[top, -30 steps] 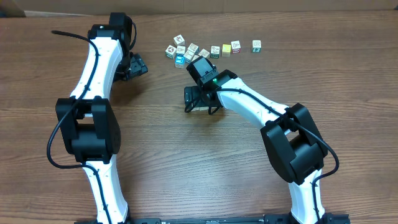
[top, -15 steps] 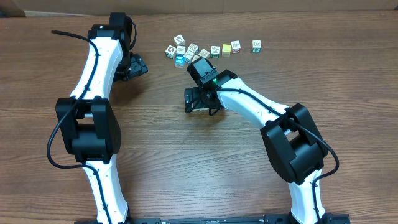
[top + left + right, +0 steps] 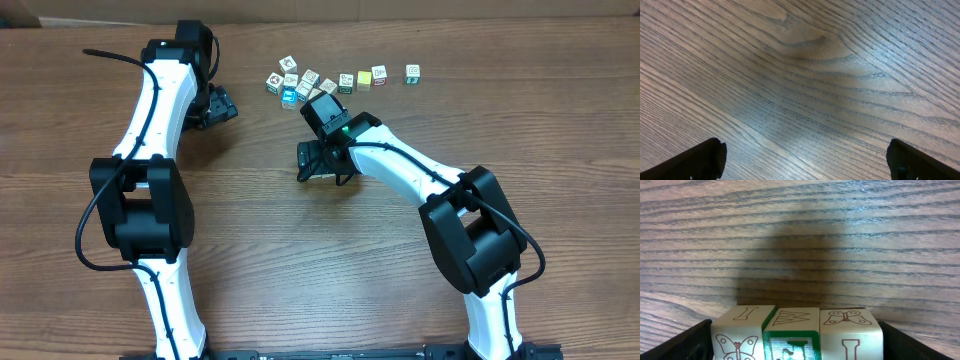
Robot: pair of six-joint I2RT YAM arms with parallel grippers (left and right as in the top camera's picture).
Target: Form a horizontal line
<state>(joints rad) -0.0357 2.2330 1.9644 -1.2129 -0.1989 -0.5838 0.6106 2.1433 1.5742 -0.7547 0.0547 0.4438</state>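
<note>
Two arms show from above: the left arm point(image 3: 160, 110) on the left of the frame and the right arm point(image 3: 410, 175) on the right. Loose blocks point(image 3: 346, 82) lie in the upper middle of that view. There are about eleven, though the left end of the bunch is too tightly packed for a sure count. Only one is a teal block point(image 3: 289, 97).

The right wrist view shows three in a row along its bottom edge: a left block point(image 3: 742, 335), a green-framed middle block point(image 3: 791, 339) and a right block point(image 3: 851, 332). Between them they show two butterflies, two letters I and one W.

Each wrist view shows two dark fingers point(image 3: 677, 346) point(image 3: 692, 161), one in each lower corner.
</note>
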